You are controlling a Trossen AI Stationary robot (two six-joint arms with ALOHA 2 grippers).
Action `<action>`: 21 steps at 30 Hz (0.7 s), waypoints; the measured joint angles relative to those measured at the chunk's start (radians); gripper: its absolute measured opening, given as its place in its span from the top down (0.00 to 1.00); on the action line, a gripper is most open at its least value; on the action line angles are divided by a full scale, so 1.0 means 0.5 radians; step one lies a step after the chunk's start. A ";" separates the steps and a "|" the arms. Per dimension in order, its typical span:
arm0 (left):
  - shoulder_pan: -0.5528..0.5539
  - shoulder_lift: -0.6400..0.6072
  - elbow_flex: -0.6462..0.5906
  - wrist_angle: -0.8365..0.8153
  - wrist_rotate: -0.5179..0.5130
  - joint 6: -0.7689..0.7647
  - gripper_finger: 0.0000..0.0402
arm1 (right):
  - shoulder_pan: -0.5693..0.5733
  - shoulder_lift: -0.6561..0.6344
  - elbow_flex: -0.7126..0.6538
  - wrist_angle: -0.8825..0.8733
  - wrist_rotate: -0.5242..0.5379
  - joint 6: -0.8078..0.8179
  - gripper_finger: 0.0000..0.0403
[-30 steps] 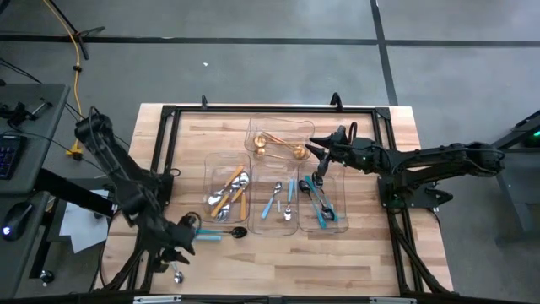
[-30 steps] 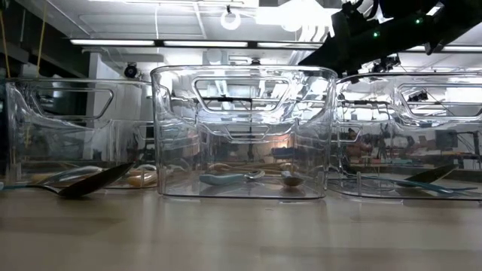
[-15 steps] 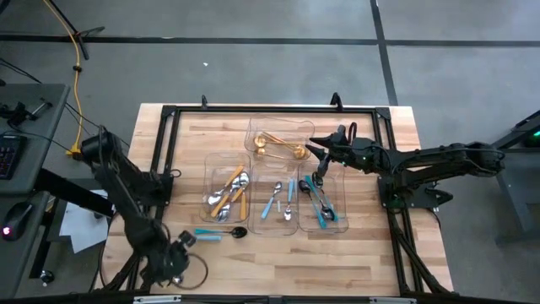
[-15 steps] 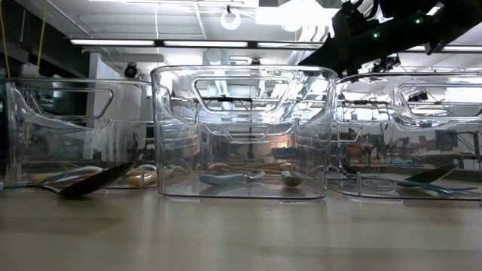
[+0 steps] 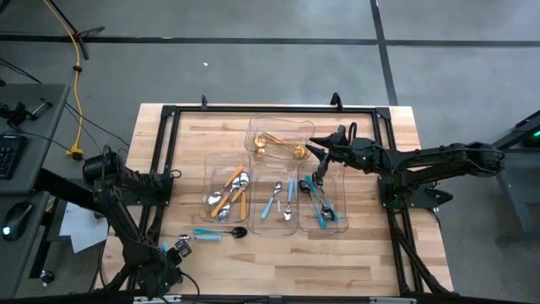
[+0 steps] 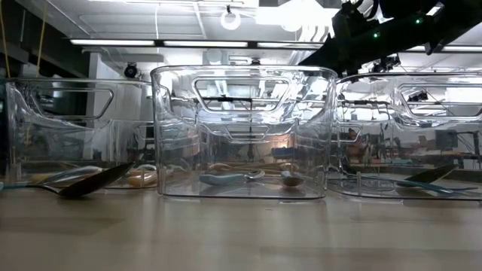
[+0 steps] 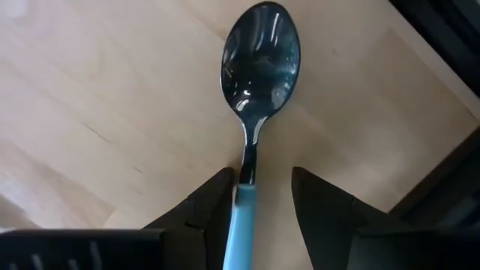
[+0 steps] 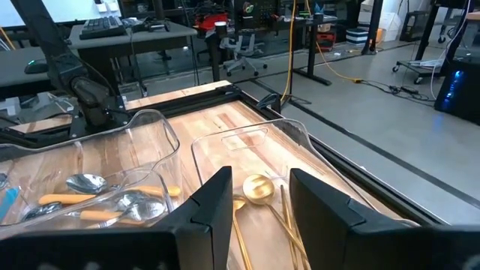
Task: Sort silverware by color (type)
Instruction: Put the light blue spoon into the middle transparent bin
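Clearly the silver blue-handled spoon (image 7: 257, 97) lies on the bare table (image 7: 112, 112), its handle between the left gripper's (image 7: 259, 196) spread, ungripping fingers; closing off-centre could skid it away. Farther off, the right gripper (image 5: 318, 152) hovers open over the gold-cutlery tray (image 5: 278, 127).

a silver spoon (image 7: 255, 90) with a light blue handle lies on the pale wooden table (image 7: 112, 97), its glossy bowl pointing away from the camera. the left gripper (image 7: 260, 196) straddles the handle: its two dark fingers (image 7: 206, 210) stand apart on either side, the light blue handle running between them. a black frame edge (image 7: 442, 37) crosses one corner.
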 joint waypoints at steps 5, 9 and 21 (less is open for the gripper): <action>-0.002 0.002 -0.004 -0.001 -0.053 -0.009 0.69 | 0.000 0.000 0.000 0.001 0.000 0.005 0.71; 0.000 0.003 -0.006 -0.002 -0.071 -0.043 0.78 | 0.000 0.000 0.000 0.000 0.000 0.005 0.71; 0.159 -0.027 -0.012 0.015 0.114 -0.100 0.98 | 0.000 0.000 0.000 0.000 0.000 0.006 0.71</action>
